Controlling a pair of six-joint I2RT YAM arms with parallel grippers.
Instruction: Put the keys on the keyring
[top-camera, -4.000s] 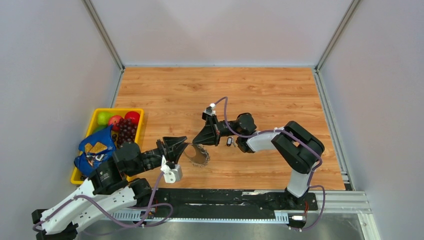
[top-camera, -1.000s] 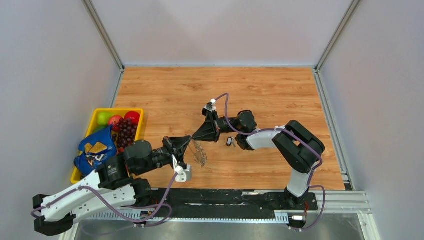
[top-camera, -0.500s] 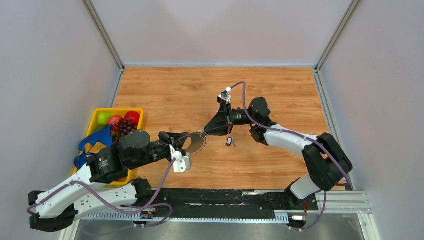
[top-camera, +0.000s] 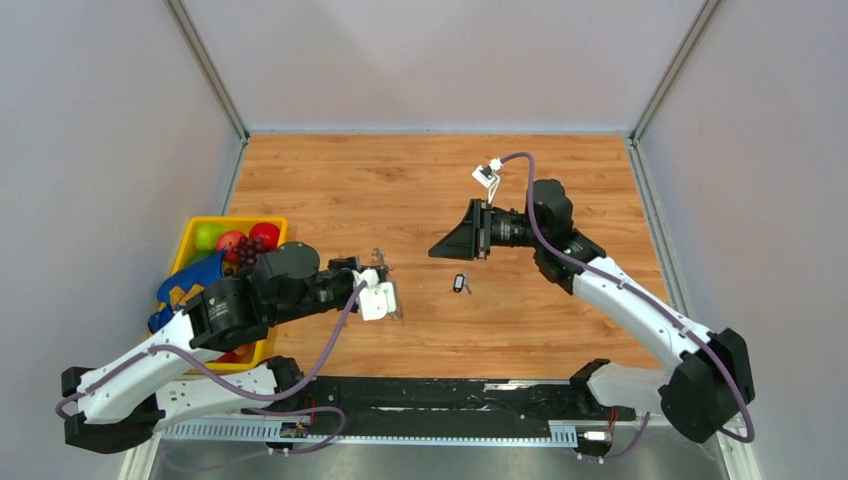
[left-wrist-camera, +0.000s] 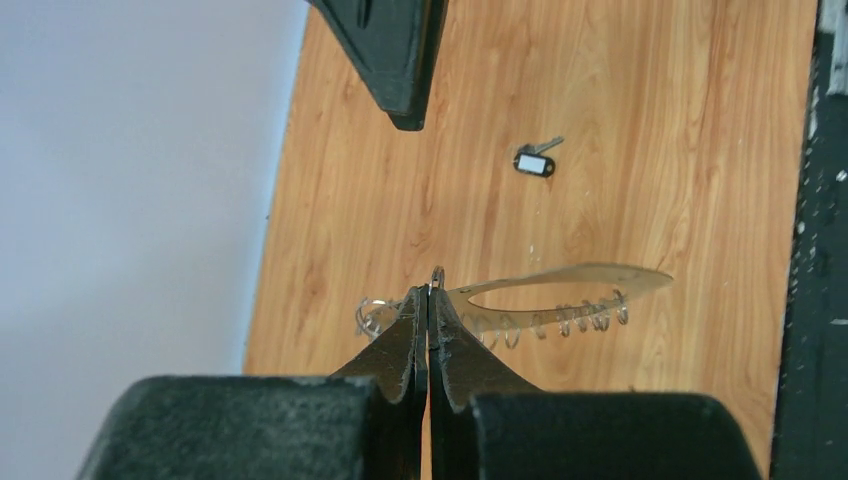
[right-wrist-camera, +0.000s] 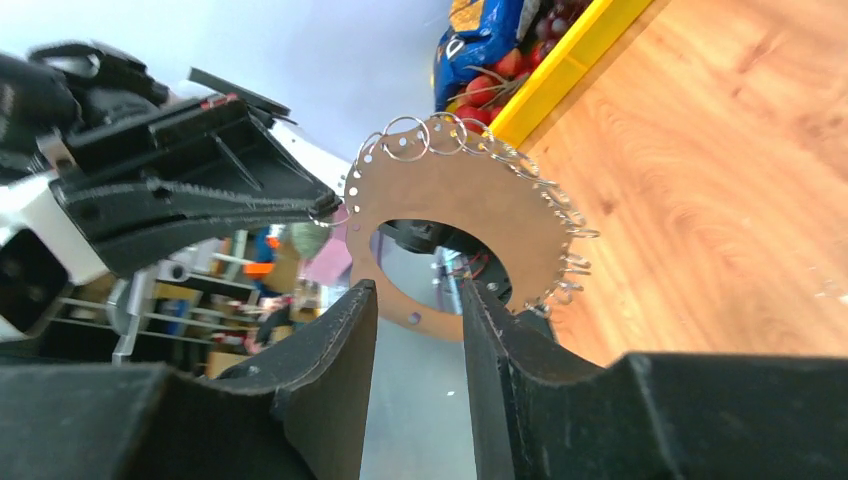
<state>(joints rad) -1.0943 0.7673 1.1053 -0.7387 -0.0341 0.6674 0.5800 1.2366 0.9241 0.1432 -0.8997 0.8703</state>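
One keyring (right-wrist-camera: 460, 185) is clamped by its edge in the closed left gripper (left-wrist-camera: 430, 295). The right gripper (right-wrist-camera: 417, 290) is partly parted and holds nothing. One key (left-wrist-camera: 535, 163) lies on the surface (top-camera: 350, 180) ahead of the left gripper.

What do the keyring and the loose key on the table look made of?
The keyring: thin flat sheet metal, dull sheen, punched holes, wire loops along its edge. The key: likely black plastic head with a pale label, bare silvery metal blade; too small to be sure.
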